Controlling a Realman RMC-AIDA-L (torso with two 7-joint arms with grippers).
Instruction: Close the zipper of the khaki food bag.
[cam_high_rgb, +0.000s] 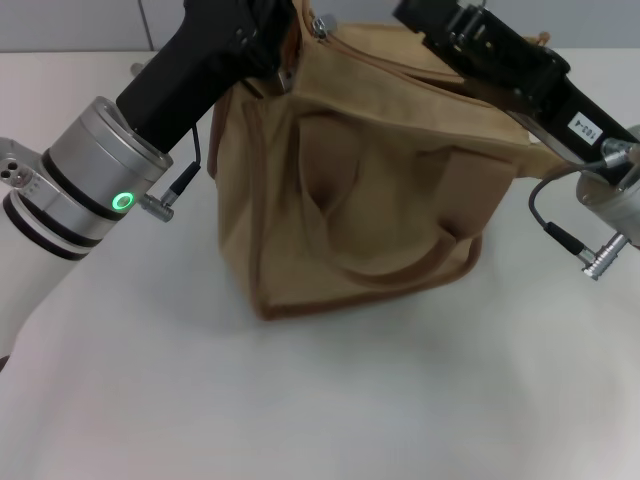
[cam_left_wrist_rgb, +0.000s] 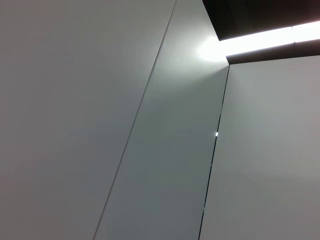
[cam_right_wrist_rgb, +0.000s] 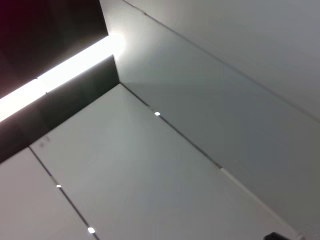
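The khaki food bag (cam_high_rgb: 370, 190) stands upright on the white table, its looped handle hanging down the near side. A small silver piece of the zipper (cam_high_rgb: 320, 24) shows at the bag's top far-left corner; most of the zipper line is hidden behind the arms. My left gripper (cam_high_rgb: 283, 62) is shut on the bag's top left corner. My right gripper (cam_high_rgb: 432, 22) reaches over the top of the bag from the right. Both wrist views show only pale wall and ceiling panels, with no bag and just a dark fingertip at the bottom edge of the right one.
The white table (cam_high_rgb: 330, 400) stretches out in front of the bag. The left arm's silver wrist with a green light (cam_high_rgb: 123, 201) hangs left of the bag. The right arm's cable and connector (cam_high_rgb: 580, 250) hang to the bag's right.
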